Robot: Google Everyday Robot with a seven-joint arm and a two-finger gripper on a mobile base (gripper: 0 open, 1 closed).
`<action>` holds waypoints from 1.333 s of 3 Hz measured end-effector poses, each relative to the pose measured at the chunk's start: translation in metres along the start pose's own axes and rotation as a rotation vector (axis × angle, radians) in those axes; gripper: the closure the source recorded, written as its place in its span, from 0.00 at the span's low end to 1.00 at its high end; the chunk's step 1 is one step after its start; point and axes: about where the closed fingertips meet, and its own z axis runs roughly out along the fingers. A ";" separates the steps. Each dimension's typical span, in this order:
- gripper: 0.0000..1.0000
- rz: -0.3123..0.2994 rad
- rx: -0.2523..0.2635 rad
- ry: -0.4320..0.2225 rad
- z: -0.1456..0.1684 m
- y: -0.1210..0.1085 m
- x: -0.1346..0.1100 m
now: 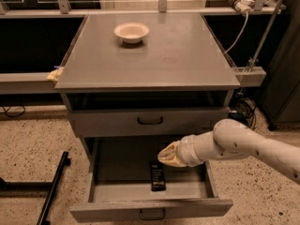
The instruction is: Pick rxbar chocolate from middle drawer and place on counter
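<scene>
The rxbar chocolate [157, 176] is a slim black bar lying flat in the open middle drawer [108, 190], near the tray's centre front. The drawer is pulled out below a shut grey drawer with a black handle [150, 121]. My gripper [167, 155] reaches in from the right on a white arm and hovers just above and slightly right of the bar's far end. The counter [187, 60] is the wide grey top above.
A round cream bowl [131, 32] stands near the counter's back edge, slightly left of centre. A black bar on the floor [54, 189] lies left of the cabinet. Cables and a rail [248, 74] are at the right. A yellow scrap [55, 74] sits on the left rail.
</scene>
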 end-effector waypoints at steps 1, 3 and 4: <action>1.00 -0.060 0.028 0.043 0.015 -0.004 0.035; 1.00 -0.122 0.052 0.062 0.038 -0.020 0.078; 1.00 -0.125 0.030 0.072 0.046 -0.015 0.086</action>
